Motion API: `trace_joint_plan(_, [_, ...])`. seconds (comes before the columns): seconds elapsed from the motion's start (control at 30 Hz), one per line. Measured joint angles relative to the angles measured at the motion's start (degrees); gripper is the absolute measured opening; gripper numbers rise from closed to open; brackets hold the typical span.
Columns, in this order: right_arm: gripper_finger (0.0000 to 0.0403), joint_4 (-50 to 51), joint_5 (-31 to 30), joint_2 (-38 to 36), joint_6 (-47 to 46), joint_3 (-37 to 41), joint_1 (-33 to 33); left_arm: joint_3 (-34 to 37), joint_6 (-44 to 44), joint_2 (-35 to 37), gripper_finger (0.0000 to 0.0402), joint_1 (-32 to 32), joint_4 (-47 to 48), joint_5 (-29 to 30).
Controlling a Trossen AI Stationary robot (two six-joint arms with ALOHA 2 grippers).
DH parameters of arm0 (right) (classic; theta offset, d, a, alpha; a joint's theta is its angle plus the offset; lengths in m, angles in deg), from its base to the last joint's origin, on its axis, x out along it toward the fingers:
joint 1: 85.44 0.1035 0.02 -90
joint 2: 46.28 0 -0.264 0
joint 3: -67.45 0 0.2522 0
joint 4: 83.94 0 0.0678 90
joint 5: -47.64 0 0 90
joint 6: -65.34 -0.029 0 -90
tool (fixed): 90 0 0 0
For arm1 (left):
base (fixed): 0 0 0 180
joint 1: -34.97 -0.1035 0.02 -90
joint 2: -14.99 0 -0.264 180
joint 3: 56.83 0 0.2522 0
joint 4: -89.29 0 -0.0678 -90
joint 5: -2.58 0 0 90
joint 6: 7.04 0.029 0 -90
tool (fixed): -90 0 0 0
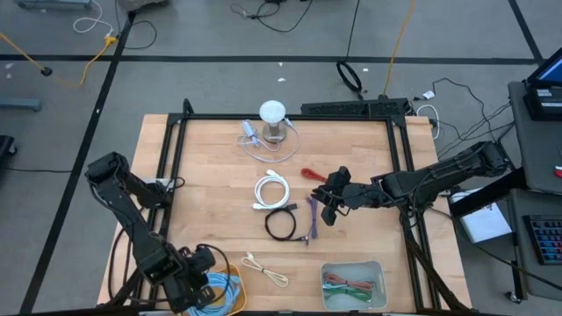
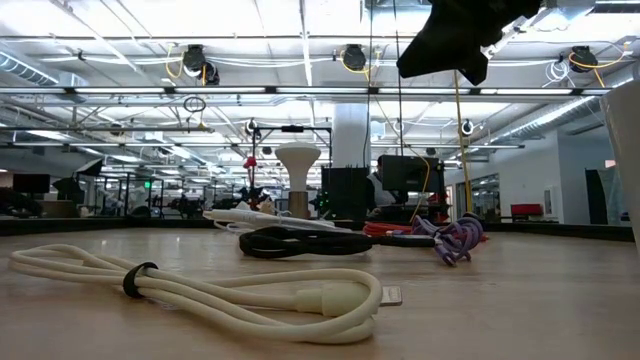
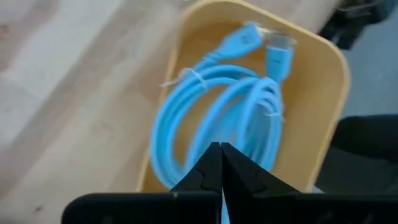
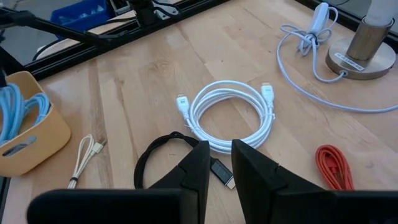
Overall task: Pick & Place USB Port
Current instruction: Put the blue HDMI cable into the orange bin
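Note:
Several coiled USB cables lie on the wooden table: white (image 1: 270, 190), black (image 1: 281, 224), purple (image 1: 312, 219), red (image 1: 313, 175) and cream (image 1: 266, 269). My right gripper (image 1: 327, 211) hovers above the black and purple cables, well off the table in the low view (image 2: 460, 35). In its wrist view it is open by a narrow gap (image 4: 216, 149) over the black cable's plug (image 4: 222, 172). My left gripper (image 3: 221, 152) is shut over a light blue cable (image 3: 211, 112) lying coiled in a yellow tray (image 3: 329, 87) at the near left corner (image 1: 230, 294).
A grey tray (image 1: 379, 281) with red and green cables sits at the near right. A white-topped stand (image 1: 273, 118) with a grey cable (image 1: 253, 136) is at the far edge. A black frame (image 1: 176, 149) borders the table. Bare wood lies between the cables.

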Motion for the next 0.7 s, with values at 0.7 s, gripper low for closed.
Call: trace_joint_plan(0.7, [0.0059,0.0,0.0,0.0,0.0,0.0,0.0,-0.5,10.7,6.7,0.0001,-4.5,-10.9,2.4])
